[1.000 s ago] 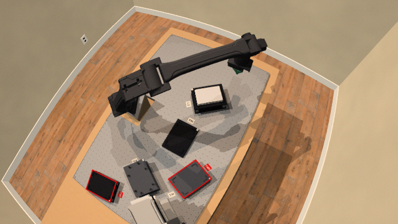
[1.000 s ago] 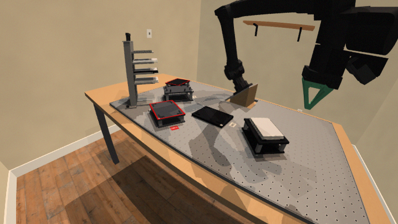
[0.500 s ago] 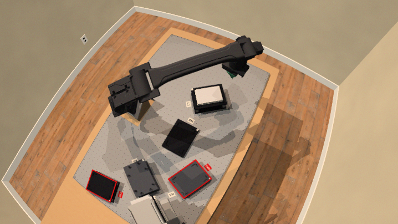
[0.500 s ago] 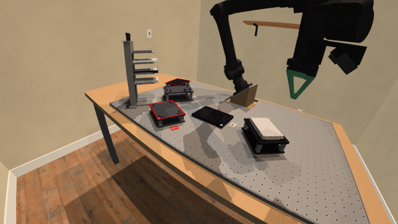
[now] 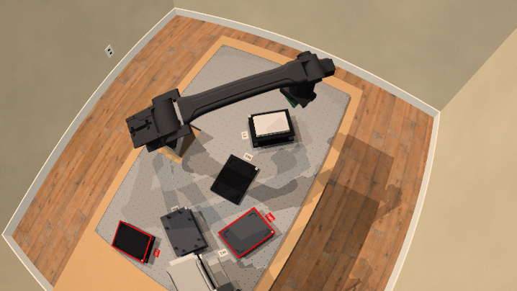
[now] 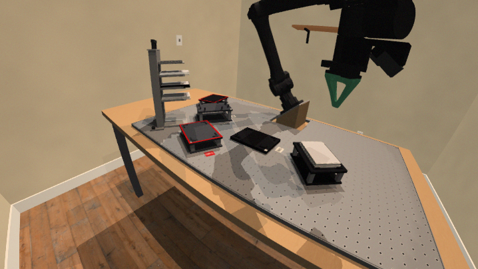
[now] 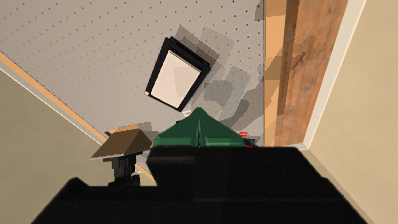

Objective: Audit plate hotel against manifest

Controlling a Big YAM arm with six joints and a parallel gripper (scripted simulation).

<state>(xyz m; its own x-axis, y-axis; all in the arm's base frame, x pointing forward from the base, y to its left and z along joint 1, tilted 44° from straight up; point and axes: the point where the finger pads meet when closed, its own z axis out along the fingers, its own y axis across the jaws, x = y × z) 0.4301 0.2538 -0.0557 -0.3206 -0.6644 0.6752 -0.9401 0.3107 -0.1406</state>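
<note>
My gripper [image 6: 336, 102] [image 7: 198, 111] has green fingers pressed together with nothing between them. It hangs high above the back of the table, beyond the landing nest L1 [image 5: 260, 141] [image 6: 317, 175]; in the top view only a bit of green shows under the wrist. A white plate [image 5: 271, 122] [image 6: 320, 153] [image 7: 175, 81] lies flat on L1. The plate hotel H1 [image 6: 156, 86] [image 5: 195, 271] stands at the far end of the table. A pale plate [image 6: 175, 72] shows on its second shelf from the top and a dark one [image 6: 175, 84] on the shelf below. No labels are readable.
Two red-edged quarantine nests [image 5: 132, 240] [image 5: 246, 231] [image 6: 200, 132] [image 6: 214, 98] stand near the hotel, with the grey regrip nest [image 5: 183, 231] between them. The flat black nest N6 [image 5: 235, 177] [image 6: 255, 138] lies mid-table. A brown wedge [image 6: 295, 115] [image 7: 122, 142] sits at the arm's base.
</note>
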